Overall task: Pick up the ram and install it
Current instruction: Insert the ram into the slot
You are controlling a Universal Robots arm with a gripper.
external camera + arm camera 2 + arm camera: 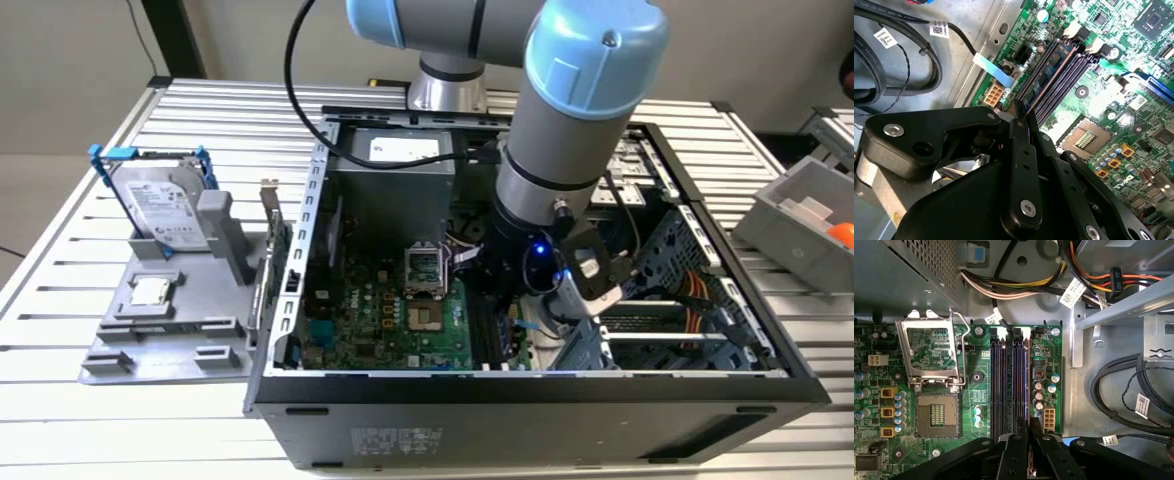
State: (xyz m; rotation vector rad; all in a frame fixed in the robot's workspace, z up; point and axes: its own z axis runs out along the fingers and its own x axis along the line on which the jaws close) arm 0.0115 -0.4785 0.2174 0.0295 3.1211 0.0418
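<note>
My gripper (497, 318) is down inside the open computer case (534, 385), over the black memory slots (1004, 385) of the green motherboard (360, 320). In both wrist views its black fingers (1016, 150) stand almost together, and my gripper (1022, 112) (1029, 426) is shut on a thin edge-on strip, the ram (1052, 79). The ram runs from between the fingertips along the slot nearest the case wall. Whether it is seated in the slot I cannot tell.
The empty processor socket (936, 415) lies beside the slots with its frame lifted. Black cables (1119, 395) and a power supply (394, 165) crowd the case. On the exterior view's left a grey tray (160, 350) holds a hard drive in a blue bracket (160, 205) and a small silver chip (150, 291).
</note>
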